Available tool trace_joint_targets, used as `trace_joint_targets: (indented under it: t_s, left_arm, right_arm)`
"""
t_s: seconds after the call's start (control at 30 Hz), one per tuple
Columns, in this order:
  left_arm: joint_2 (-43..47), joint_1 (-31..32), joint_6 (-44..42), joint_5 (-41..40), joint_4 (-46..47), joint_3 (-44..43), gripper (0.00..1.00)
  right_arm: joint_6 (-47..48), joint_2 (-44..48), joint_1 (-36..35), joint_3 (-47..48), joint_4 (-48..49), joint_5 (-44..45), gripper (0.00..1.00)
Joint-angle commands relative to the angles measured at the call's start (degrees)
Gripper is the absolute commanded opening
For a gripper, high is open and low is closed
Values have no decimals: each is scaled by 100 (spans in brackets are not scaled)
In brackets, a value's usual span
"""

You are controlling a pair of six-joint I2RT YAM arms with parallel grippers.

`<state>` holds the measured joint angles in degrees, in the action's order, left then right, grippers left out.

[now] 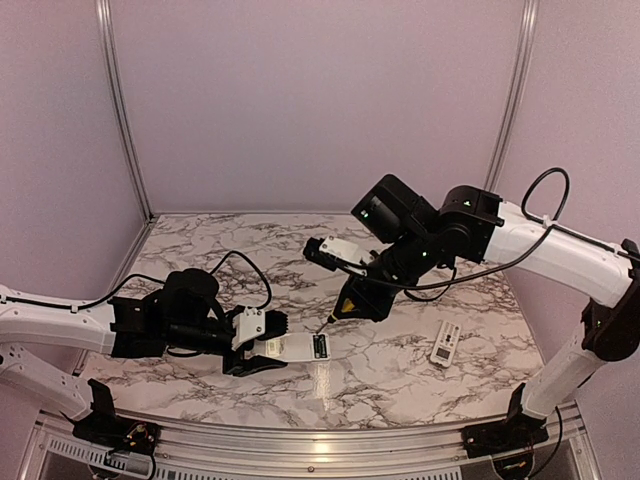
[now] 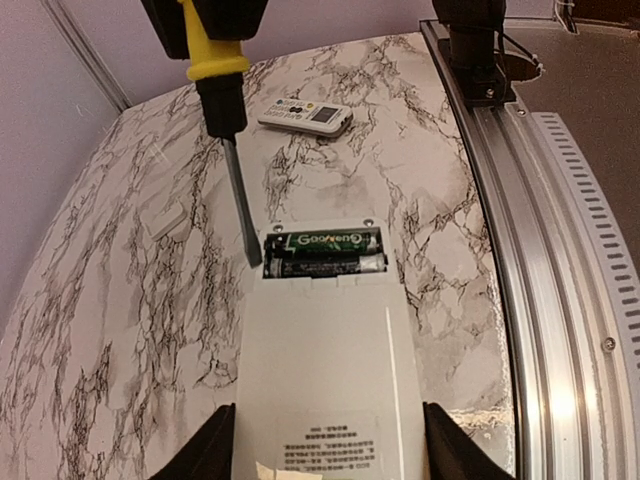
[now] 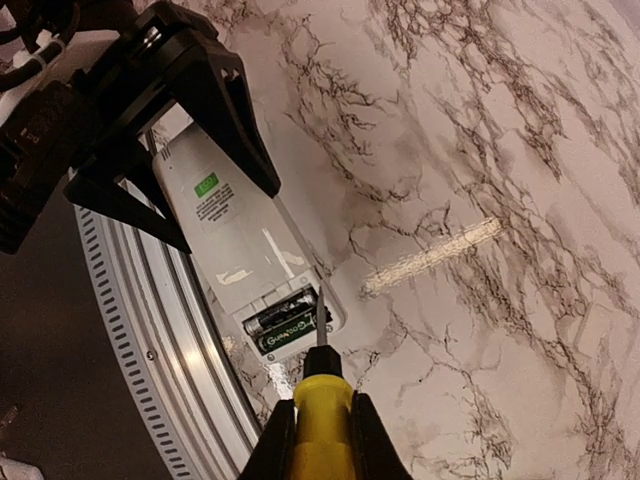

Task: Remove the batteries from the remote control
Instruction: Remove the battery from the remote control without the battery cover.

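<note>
Two slim dark cylindrical batteries [image 2: 322,251], light, hard and slippery, lie snug in the white plastic remote [image 2: 325,370], at its open right end; pry at one end. The left claw [image 2: 328,440] clamps the remote. The right claw [image 3: 318,432] grips the yellow-handled screwdriver [image 2: 225,100], tip seemingly touching the bay.

- spare remote [image 1: 445,343]: white, lying flat on marble table [image 1: 400,385], right side
- cover plate [image 2: 165,220]: small, pale, flat on table
- screwdriver [image 2: 222,100]: yellow-black handle, tilted, tip down
- aluminium rail [image 2: 520,250]: runs along table edge

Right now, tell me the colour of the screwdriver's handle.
The screwdriver handle is yellow, with a black lower section. Left wrist view shows it best.
</note>
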<state>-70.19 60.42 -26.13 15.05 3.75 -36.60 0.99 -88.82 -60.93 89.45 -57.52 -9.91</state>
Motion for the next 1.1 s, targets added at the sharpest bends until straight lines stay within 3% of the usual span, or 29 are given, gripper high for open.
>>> trace_joint_targets:
  t_s: [0.0,0.43,1.07]
  left_arm:
    - [-60,-22,13,142,141,-188,0]
    - [7,-22,-207,287,-345,-331,0]
    - [-79,-22,-313,218,-500,-416,0]
  right_arm:
    - [236,-57,-126,236,-43,25,0]
    - [1432,314,-617,-88,277,942,0]
    - [1730,365,-619,-320,169,723,0]
